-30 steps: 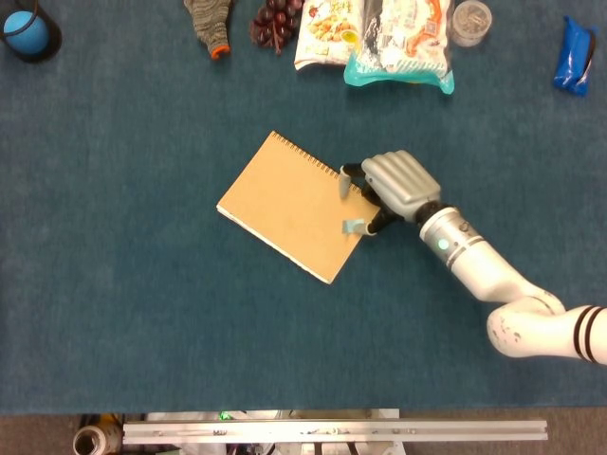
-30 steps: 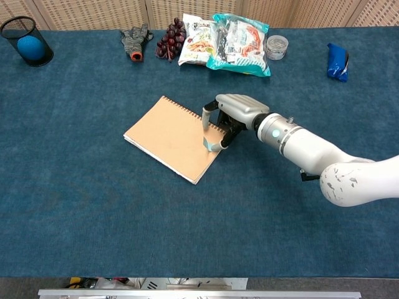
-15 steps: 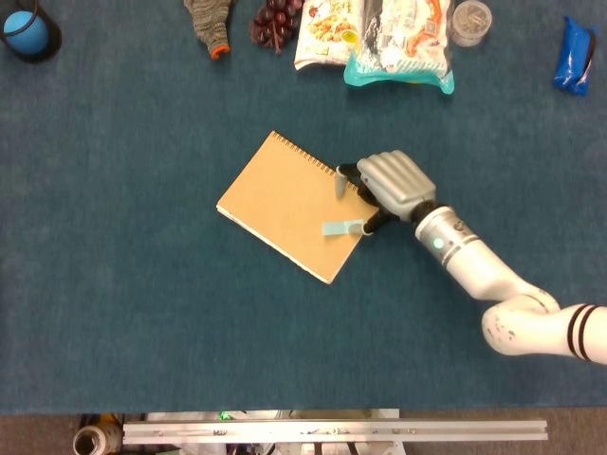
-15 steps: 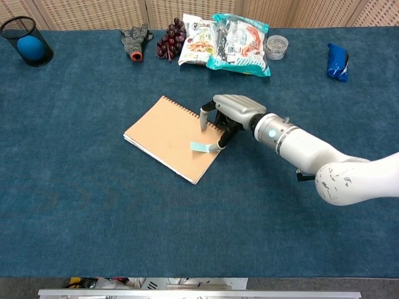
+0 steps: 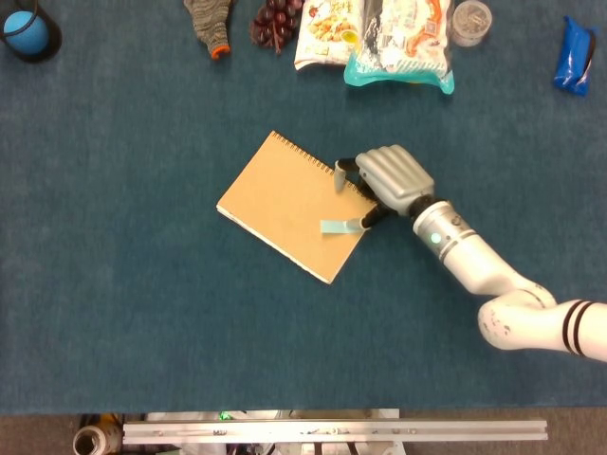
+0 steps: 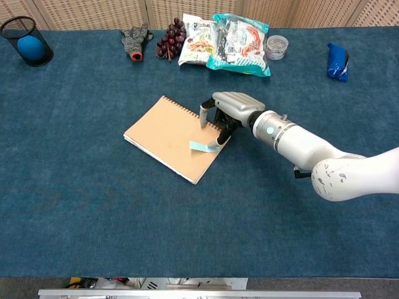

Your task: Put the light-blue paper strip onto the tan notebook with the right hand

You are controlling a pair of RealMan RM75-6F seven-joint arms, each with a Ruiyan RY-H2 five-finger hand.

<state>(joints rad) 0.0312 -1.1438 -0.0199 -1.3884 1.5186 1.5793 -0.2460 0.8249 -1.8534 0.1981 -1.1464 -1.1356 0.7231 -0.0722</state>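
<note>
One hand (image 5: 391, 180) curled over notebook (image 5: 285, 204) edge

A blue cloth covers the worktop (image 6: 93, 205). Along its far edge, from left to right: a black mesh cup (image 6: 26, 41) holding a blue ball (image 6: 29, 46), a grey glove (image 6: 134, 40) with an orange tip, a bunch of dark grapes (image 6: 169, 41), two snack bags (image 6: 227, 42) side by side, a small clear lidded jar (image 6: 277, 47), and a blue packet (image 6: 337, 61) well apart.
</note>
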